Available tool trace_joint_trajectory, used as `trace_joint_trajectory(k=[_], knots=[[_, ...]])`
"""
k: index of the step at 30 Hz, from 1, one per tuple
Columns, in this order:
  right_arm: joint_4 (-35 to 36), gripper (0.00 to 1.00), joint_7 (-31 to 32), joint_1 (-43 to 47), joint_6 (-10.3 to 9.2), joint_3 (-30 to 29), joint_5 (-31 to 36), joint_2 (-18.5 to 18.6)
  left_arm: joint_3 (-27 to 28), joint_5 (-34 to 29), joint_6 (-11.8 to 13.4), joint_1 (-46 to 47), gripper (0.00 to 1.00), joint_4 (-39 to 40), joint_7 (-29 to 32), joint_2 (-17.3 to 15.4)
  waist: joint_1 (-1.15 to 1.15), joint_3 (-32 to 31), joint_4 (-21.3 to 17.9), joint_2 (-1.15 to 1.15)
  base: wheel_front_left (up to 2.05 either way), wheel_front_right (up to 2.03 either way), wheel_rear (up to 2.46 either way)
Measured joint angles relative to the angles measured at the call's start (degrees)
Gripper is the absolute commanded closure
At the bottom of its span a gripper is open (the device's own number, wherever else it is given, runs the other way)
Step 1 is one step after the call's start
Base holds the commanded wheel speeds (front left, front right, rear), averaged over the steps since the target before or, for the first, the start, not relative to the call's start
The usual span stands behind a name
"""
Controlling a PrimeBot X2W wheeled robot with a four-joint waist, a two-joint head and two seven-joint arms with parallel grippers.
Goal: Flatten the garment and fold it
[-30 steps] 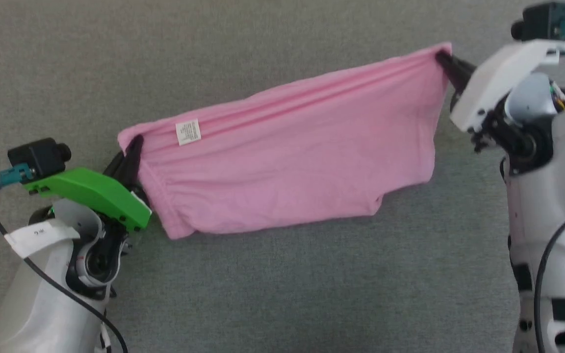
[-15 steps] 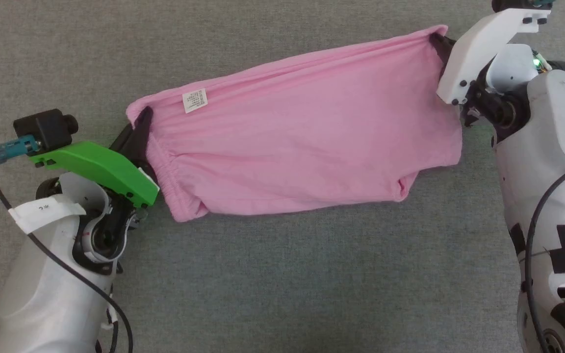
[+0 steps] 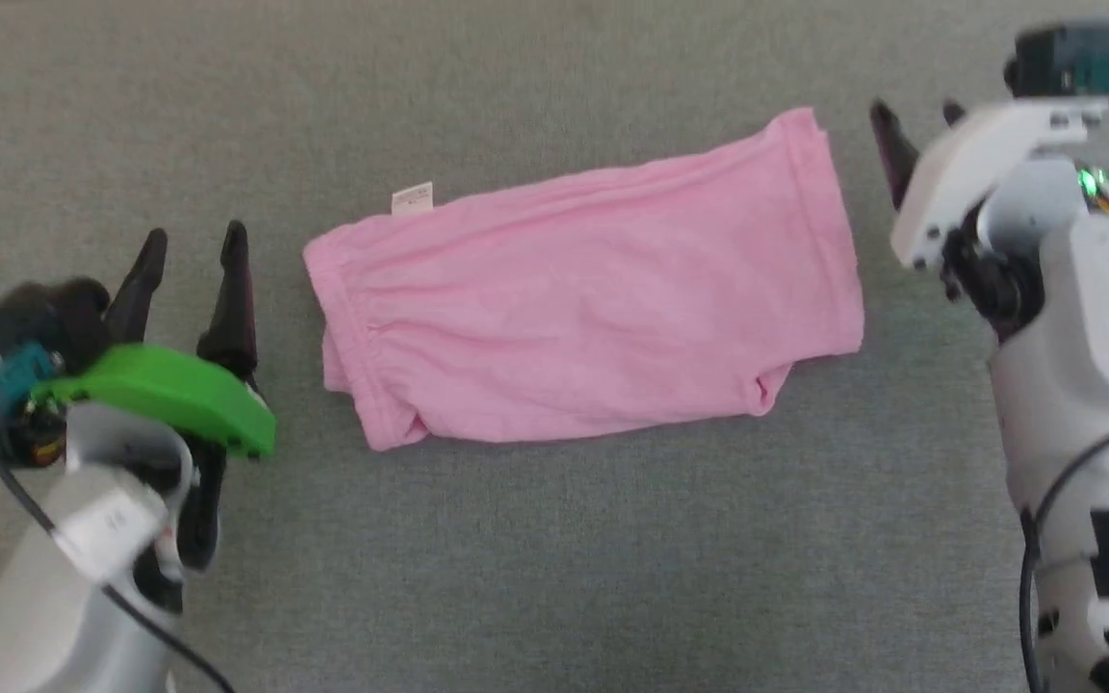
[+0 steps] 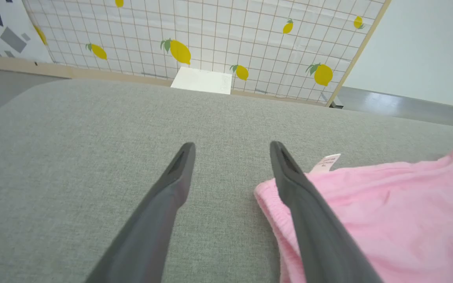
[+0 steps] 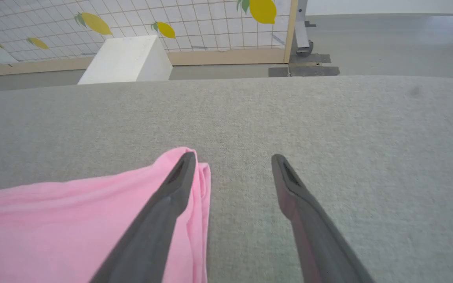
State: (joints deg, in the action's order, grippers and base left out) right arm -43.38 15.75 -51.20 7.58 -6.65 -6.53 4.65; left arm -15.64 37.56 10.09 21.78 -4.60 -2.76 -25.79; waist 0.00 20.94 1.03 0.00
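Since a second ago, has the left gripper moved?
Yes: left gripper opened and drew left, off the garment; grey surface now lies between them.

Bare grey fabric surface (image 3: 554, 577) lies open all round the garment (image 3: 593, 308), widest on the robot's side. A strip of it separates the left gripper (image 3: 196, 233) from the gathered hem (image 3: 348, 318), a narrower one the right gripper (image 3: 913, 108) from the opposite end; both stand spread, holding nothing. Past the far edge a white box (image 5: 126, 59) stands against, or perhaps just before, a lemon-print grid panel (image 4: 210, 35).
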Motion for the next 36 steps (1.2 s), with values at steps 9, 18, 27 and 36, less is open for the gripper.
trace_joint_trajectory(k=[9,18,27,36], knots=[[12.54,0.00,5.59,17.48,0.00,0.96,2.41,-1.01,-3.04,-7.16,3.91,-12.46,0.00,3.61,-9.03,0.02,0.00,-7.21,-0.21,0.00,0.00,0.00,0.00],[19.19,0.00,18.05,19.37,0.00,3.93,3.57,-1.66,-3.31,-5.76,4.56,-16.18,0.00,4.97,-9.94,2.40,0.00,-8.16,0.37,0.00,0.00,0.00,0.00],[12.55,0.00,27.42,11.99,0.00,1.46,13.61,-1.75,-3.85,-5.69,3.24,-13.19,0.00,5.33,-10.00,2.78,0.00,-4.13,4.46,0.00,0.00,0.00,0.00],[9.34,1.00,29.41,9.22,-0.01,0.74,14.67,-1.27,-4.71,-5.30,2.56,-12.53,0.00,4.55,-9.89,3.10,0.00,-0.76,7.25,0.00,0.00,0.00,0.00]])
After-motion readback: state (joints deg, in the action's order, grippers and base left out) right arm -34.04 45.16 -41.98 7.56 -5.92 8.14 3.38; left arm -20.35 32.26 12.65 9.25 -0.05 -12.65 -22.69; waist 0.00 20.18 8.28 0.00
